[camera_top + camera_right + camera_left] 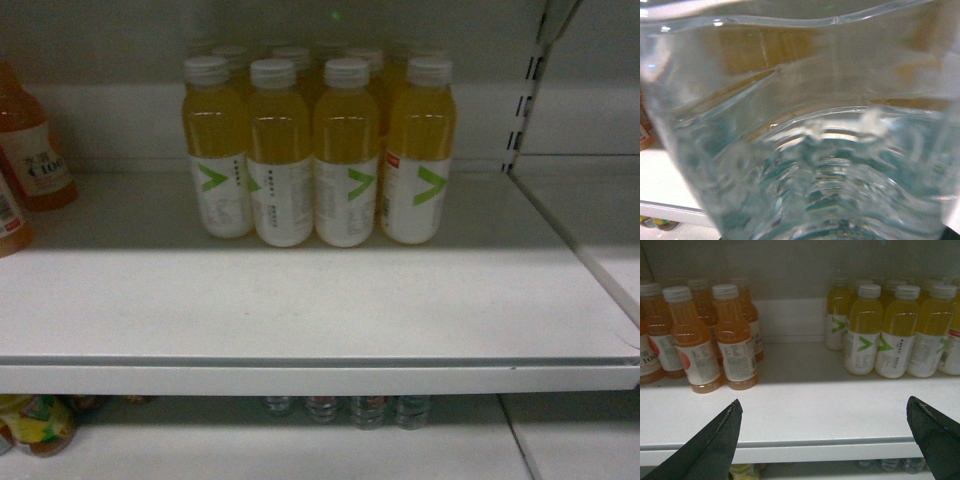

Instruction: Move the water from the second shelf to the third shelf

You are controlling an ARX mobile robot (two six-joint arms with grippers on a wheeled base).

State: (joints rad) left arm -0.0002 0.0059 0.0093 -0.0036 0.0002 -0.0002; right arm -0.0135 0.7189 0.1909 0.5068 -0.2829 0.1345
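Left gripper (825,440) is open, we see its 2 dark fingers (715,442) spread wide at the bottom of the left wrist view, nothing between them, hanging in front of the white shelf (805,410) edge. Right gripper itself shows only as dark bits of its fingers at the bottom edge of the right wrist view, so we cannot tell if it is open or closed; its wrist camera is filled almost completely by the water bottle (810,150), clear ribbed plastic pressed right up against the lens, ribs curving across the lower half, label and cap not visible. Through the plastic we make out blurry yellow-brown shapes, and at the bottom left a bit of white shelf edge. In the head view we see no arm and no water bottle on the shelf. On the shelf sits a pack of yellow drink bottles (318,150) with white caps and white labels with a green arrow mark, 4 across the front row, more behind, standing upright toward the back. Orange drink bottles (30,140) stand at the far left; the left wrist view shows them as a group, well apart from the yellow ones. Below the shelf we see the lower parts of some bottles, clear water bottles in the middle and yellow-labelled ones at the left.
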